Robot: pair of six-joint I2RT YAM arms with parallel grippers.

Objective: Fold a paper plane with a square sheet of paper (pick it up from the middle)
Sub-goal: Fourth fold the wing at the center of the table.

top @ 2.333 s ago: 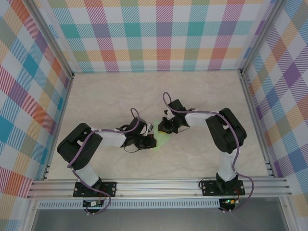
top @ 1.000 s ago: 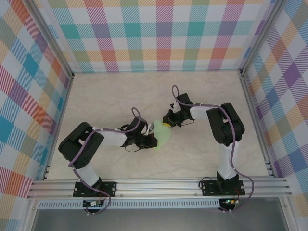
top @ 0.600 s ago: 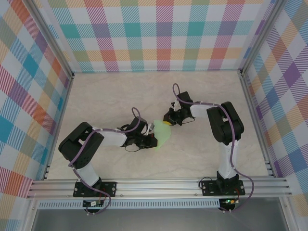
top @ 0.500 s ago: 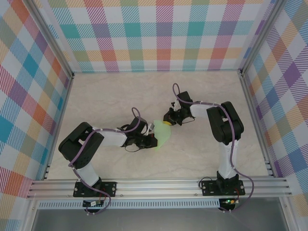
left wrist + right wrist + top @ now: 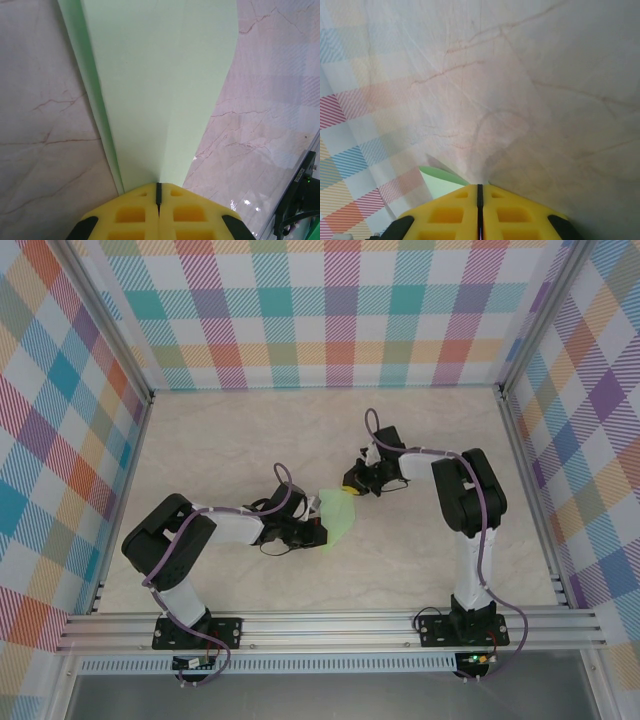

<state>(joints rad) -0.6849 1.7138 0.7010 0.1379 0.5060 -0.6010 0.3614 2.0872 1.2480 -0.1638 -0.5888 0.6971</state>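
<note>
Top external view: paper point(image 5: 338, 514), already folded into a narrow creased wedge, sits mid table point(image 5: 220, 445) between left gripper point(image 5: 318, 527) and right gripper point(image 5: 349, 489), the left jaws pinched tight on one end, the right shut and empty at the far edge; the final wing folds probably remain.

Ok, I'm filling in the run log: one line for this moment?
left gripper: shut on pale mint-green creased paper sheet | right gripper: shut, empty, at its far edge | sheet: spans between them
</note>
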